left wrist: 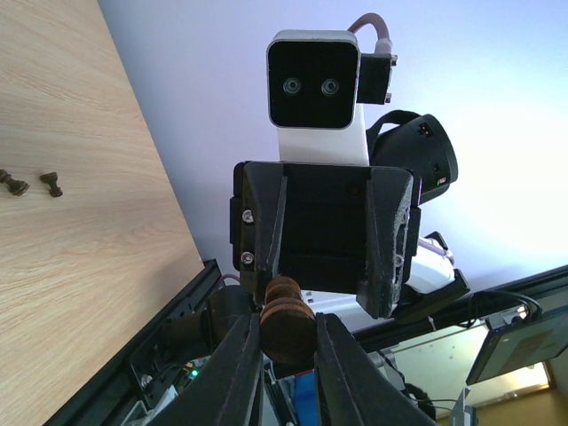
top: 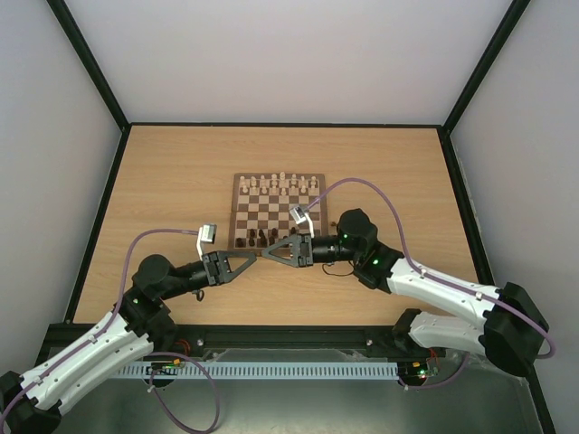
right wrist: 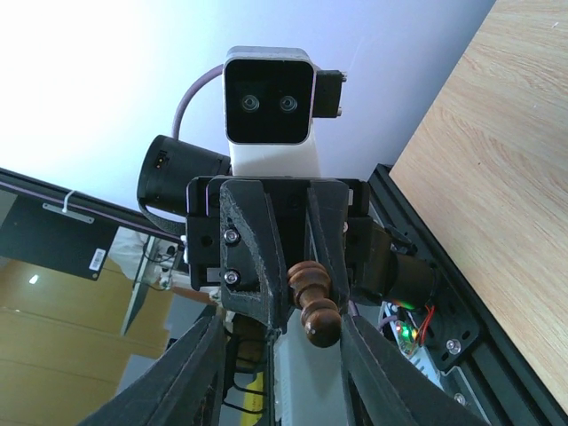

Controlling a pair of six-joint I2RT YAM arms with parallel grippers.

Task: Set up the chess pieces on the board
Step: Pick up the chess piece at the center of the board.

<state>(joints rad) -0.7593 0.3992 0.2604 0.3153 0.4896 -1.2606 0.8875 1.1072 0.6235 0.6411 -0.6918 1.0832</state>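
I have both arms meeting tip to tip just off the near edge of the board [top: 236,213], above the strip of bench [top: 163,181] between that edge and the arm bases. My left pincer [top: 255,255] is pinched narrow on one dark chess piece [left wrist: 286,321], gripping it by its lower body with the rounded head poking out past the fingertips. My right pincer [top: 270,254] faces it with jaws spread wide. Its fingers [right wrist: 200,373] stand on either side of the held piece without touching it.

On the board, more dark chess pieces [top: 258,238] stand in the near rows towards the left corner, and the pale pieces [top: 280,185] fill the far rows. Two small dark pieces [left wrist: 13,184] lie on the bench. I cannot place them against the board.

The bench runs well beyond the board's left, right and far edges out to the black rail [top: 99,212].
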